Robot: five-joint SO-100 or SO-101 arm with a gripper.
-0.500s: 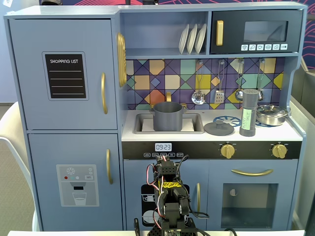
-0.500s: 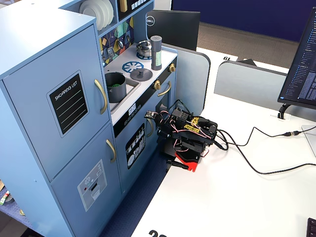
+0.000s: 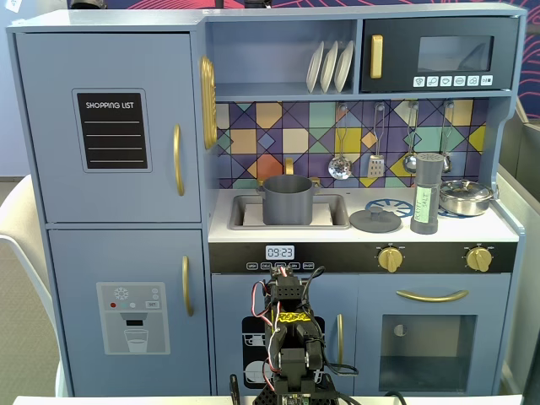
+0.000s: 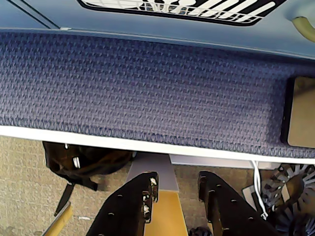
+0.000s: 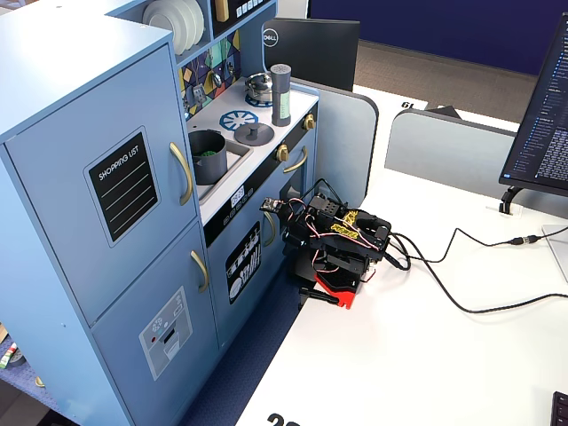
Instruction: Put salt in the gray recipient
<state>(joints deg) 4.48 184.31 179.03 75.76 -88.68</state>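
Black arm (image 5: 342,244) sitting folded on the white desk (image 5: 426,355).
Gripper (image 4: 174,189) is pointing down, jaws slightly apart, holding nothing.

The fridge door's black chalkboard panel (image 3: 112,131) reads "SHOPPING LIST" in white capitals. A small clock display (image 3: 280,252) under the toy kitchen's counter shows "09:23". Beyond the kitchen, the back of a dark monitor (image 5: 311,51) carries the round Dell logo (image 5: 272,38).
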